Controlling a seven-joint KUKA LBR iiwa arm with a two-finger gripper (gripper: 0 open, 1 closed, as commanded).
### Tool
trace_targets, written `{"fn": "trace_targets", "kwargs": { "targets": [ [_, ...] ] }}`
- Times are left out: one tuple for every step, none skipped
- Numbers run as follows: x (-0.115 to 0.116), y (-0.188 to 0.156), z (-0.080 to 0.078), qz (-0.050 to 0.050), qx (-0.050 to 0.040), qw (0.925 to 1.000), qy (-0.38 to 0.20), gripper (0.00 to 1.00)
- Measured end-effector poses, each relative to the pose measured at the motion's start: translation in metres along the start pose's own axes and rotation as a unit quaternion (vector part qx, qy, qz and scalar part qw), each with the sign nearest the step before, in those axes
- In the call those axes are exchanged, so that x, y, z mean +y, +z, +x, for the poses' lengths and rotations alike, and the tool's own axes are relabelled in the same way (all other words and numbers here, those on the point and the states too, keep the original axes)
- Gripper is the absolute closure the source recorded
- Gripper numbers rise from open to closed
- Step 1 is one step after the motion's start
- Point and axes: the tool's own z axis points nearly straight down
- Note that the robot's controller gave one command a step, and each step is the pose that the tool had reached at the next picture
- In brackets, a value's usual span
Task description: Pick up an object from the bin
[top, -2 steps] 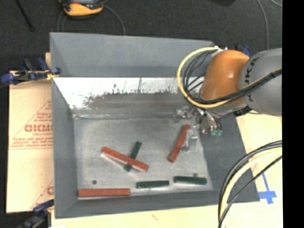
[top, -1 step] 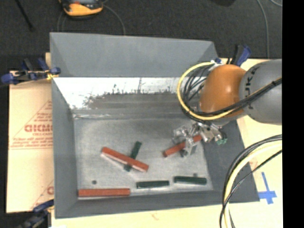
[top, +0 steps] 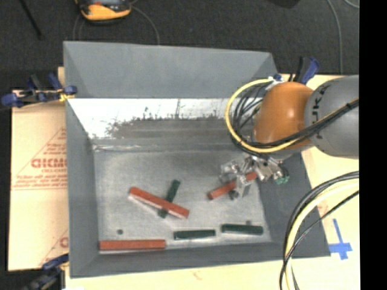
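The gripper (top: 239, 177), a cluster of small bright metal parts below the arm's smooth orange dome (top: 282, 110) and its loops of black and yellow cable (top: 240, 121), hung low over the right middle of the grey metal bin (top: 169, 71). A short red stick (top: 221, 191), narrow and straight-edged, lay tilted on the bin's dull, scuffed floor just to the left of the gripper, and its upper right end ran up into the metal parts. Whether the tool was apart, together or clamped on that stick could not be told from this view. Well apart to the left, a longer flat red bar (top: 145, 197) with a pale edge lay on a slant, and a thin dark green stick (top: 171, 193) crossed it near its right end. Along the front wall lay three more straight pieces in a rough row: a long red bar (top: 132, 244) at the left corner, a dark green bar (top: 195, 235) in the middle, and another dark green bar (top: 242, 228) to the right, below the gripper. The back wall showed dark scratched specks along its upper part.
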Motion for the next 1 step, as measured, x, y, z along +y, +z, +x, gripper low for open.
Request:
{"fn": "trace_targets", "kwargs": {
  "targets": [
    [-0.0154,-0.1857,-0.0051,0.002,-0.0026,1.0000,0.004,1.00]
  ]
}}
